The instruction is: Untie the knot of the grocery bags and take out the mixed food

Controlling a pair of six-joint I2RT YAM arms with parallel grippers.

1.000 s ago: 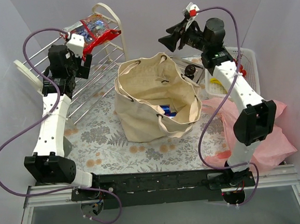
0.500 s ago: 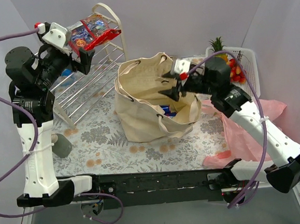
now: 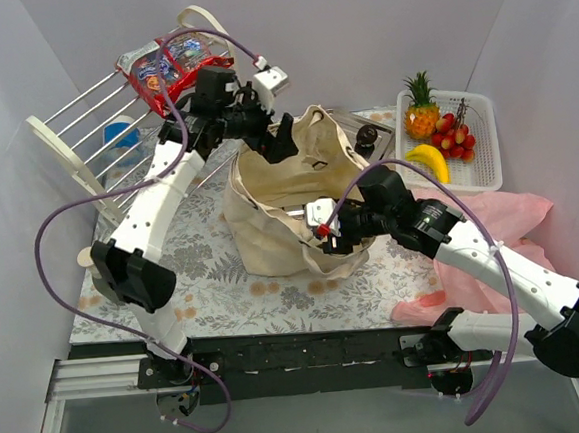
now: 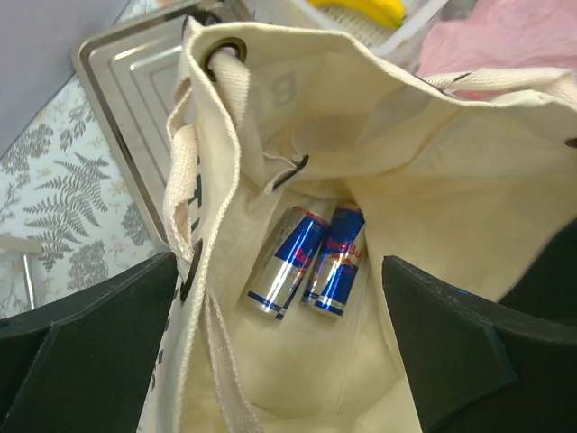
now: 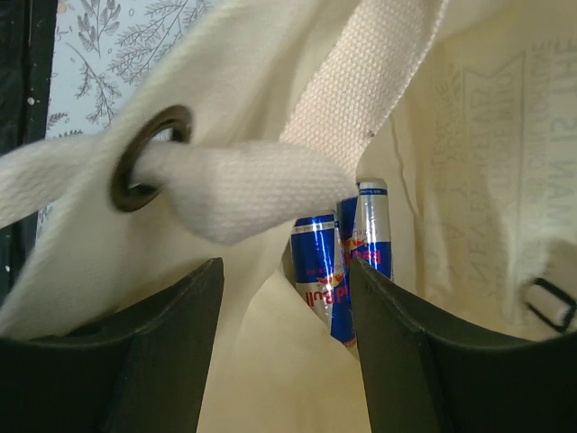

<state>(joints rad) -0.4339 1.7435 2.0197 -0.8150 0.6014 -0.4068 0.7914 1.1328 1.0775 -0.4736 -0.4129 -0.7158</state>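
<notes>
Two bags: one beige canvas tote (image 3: pixel 271 233) and one pink plastic bag (image 3: pixel 516 221). Two blue drink cans (image 4: pixel 287 260). One pineapple (image 3: pixel 421 118), one banana (image 3: pixel 427 158), a cluster of small red fruits (image 3: pixel 453 135) — too small to count. One white basket (image 3: pixel 489 151), one metal tray (image 4: pixel 135 81).

"Red Bull" reads on the blue-and-silver drink cans (image 4: pixel 311 262) lying inside the canvas tote (image 4: pixel 424 180), ahead of the left hand (image 4: pixel 284 347). Beside the right hand (image 5: pixel 279 361), faint print on the tote's wall is illegible.
</notes>
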